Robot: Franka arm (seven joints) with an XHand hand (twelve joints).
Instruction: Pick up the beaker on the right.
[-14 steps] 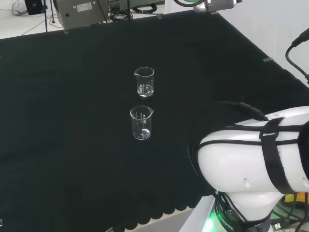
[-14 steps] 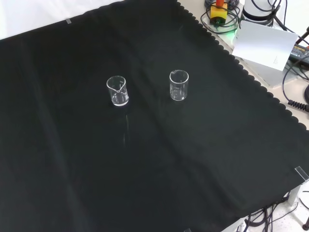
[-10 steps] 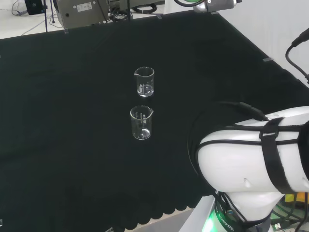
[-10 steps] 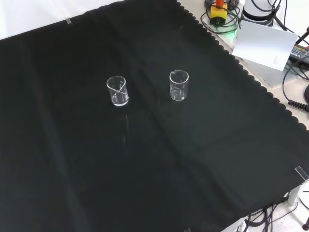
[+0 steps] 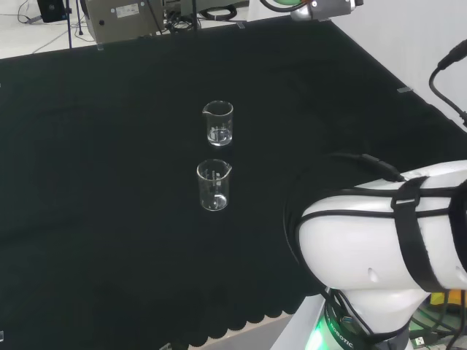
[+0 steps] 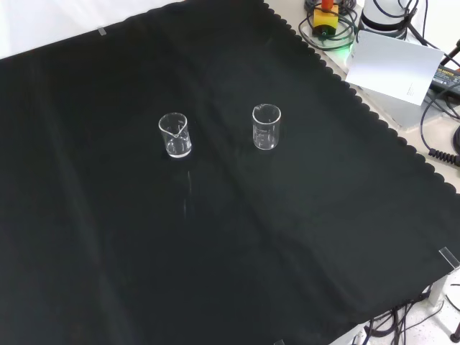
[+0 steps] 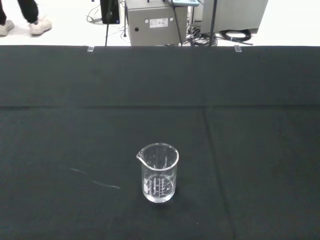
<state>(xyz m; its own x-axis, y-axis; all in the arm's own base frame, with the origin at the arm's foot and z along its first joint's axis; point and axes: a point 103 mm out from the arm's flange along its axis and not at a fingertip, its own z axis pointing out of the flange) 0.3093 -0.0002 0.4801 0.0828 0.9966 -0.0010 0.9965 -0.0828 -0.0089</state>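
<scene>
Two clear glass beakers are stood upright and apart on the black cloth (image 6: 108,251). Taking the farther beaker (image 5: 218,122) of the head view as landmark, the nearer beaker (image 5: 213,185) is set just in front of it; in the front view this nearer one is the right-hand beaker (image 6: 266,127), judged to be the target. Nothing on the cloth has been shifted over the last moments, so the approach is judged not yet begun. Whether the hand's fingers are apart or together cannot be told.
</scene>
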